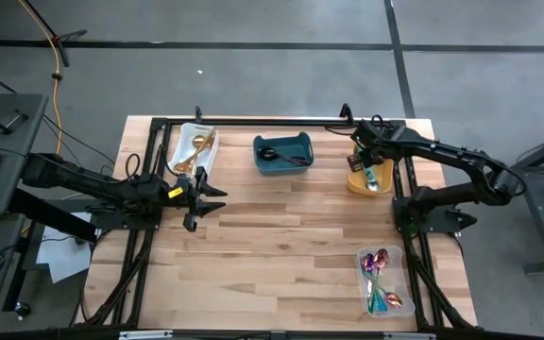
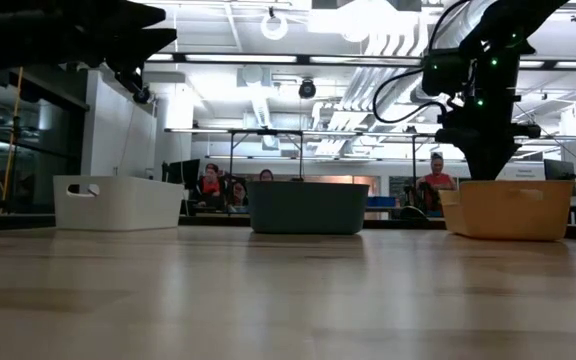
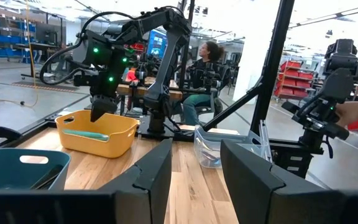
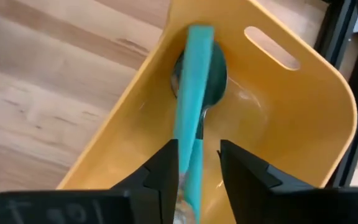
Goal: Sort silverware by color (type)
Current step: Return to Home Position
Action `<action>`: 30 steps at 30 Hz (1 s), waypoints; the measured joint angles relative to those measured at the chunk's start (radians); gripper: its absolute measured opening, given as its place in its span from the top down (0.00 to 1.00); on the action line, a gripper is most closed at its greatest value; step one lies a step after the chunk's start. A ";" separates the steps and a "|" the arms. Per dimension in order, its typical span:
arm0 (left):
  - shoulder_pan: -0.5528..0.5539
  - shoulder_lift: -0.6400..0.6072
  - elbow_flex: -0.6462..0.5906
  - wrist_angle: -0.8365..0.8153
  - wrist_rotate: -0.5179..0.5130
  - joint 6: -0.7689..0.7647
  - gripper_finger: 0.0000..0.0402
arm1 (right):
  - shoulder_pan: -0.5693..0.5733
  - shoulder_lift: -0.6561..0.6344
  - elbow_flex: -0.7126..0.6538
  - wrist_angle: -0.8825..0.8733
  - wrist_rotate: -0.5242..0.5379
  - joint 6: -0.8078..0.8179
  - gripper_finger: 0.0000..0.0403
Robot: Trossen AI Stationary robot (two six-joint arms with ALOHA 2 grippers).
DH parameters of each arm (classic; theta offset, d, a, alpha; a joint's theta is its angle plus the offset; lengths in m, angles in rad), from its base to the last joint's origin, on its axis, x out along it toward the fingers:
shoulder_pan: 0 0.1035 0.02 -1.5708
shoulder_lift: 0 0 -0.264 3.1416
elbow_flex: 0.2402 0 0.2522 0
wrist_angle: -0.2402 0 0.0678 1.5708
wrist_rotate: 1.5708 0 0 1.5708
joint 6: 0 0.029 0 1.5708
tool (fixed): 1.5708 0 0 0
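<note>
Wood tabletop (image 1: 281,241), R gripper (image 1: 368,166) over orange bin (image 1: 355,185), ppl (image 2: 435,172) behind

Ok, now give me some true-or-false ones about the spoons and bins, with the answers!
1. The gold spoons are in the white bin. True.
2. The right gripper is over the orange bin. True.
3. The black spoon is in the orange bin. False: it lies in the teal bin.
4. The clear bin has nothing in it. False: it holds purple spoons.
5. The left gripper holds a spoon. False: it is open and holds nothing.
</note>
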 joint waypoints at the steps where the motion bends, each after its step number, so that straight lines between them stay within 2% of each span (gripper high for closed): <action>1: 0.000 0.000 0.000 0.000 0.000 0.000 0.68 | 0.000 0.000 0.000 -0.001 0.000 -0.016 0.72; 4: 0.000 0.000 0.000 0.000 0.000 0.000 0.68 | 0.001 0.000 0.000 -0.001 -0.005 -0.063 0.71; 6: 0.000 0.000 0.000 0.000 0.000 0.001 0.68 | 0.019 -0.009 0.000 0.002 -0.048 -0.080 0.71; 11: 0.000 0.000 0.000 0.000 0.000 0.000 0.68 | 0.166 -0.062 -0.006 0.191 -0.101 -0.112 0.71; 17: 0.000 0.000 0.000 -0.003 0.000 -0.014 0.68 | 0.412 -0.100 -0.184 0.851 -0.156 -0.127 0.71; 23: 0.000 0.000 0.000 -0.005 -0.006 -0.017 0.68 | 0.597 -0.025 -0.388 1.573 -0.184 -0.174 0.71; 26: 0.001 0.000 0.000 -0.003 -0.050 -0.013 0.68 | 0.653 0.023 -0.415 1.787 -0.178 -0.248 0.71; 30: 0.003 0.001 0.000 -0.001 -0.115 0.057 0.68 | 0.686 0.081 -0.391 1.891 -0.176 -0.350 0.71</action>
